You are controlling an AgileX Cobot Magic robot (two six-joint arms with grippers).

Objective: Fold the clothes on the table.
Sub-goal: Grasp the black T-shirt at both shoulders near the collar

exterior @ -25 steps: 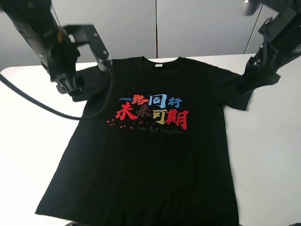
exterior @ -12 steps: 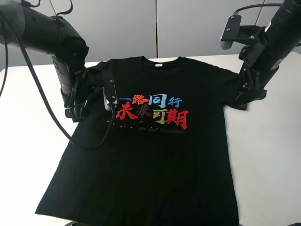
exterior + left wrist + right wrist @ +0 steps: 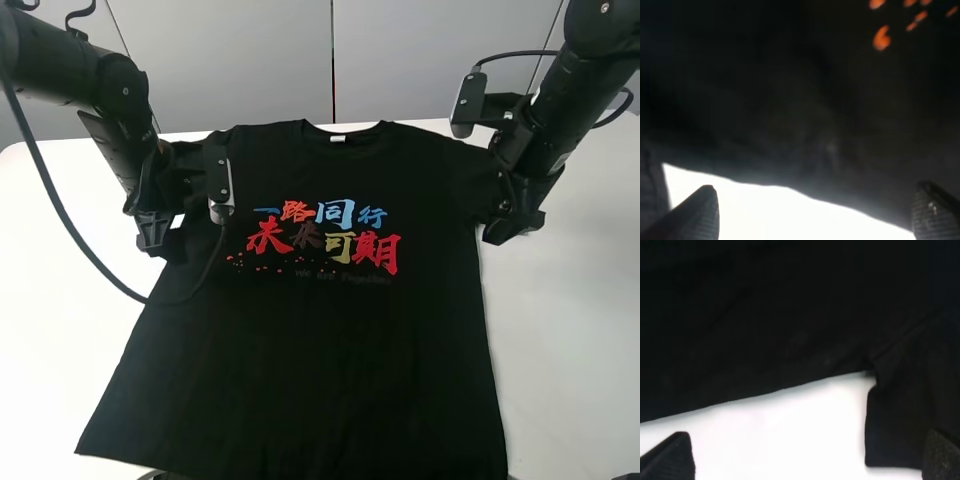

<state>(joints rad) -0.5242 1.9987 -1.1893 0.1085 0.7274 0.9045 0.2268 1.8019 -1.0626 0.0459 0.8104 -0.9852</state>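
Exterior high is showing the shirt point(image 3: 320, 340) lying flat on the table point(image 3: 570, 330), with the left gripper point(image 3: 160, 233) and right gripper point(image 3: 508, 225) hovering jaws apart at its sleeves, and the cloth is looking light, limp, best pinched at sleeve edges.

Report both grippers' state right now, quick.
Left gripper: open, holding nothing, at a sleeve edge of the T-shirt.
Right gripper: open, holding nothing, at the other sleeve.

T-shirt point(image 3: 320, 350) hem beyond lower edge
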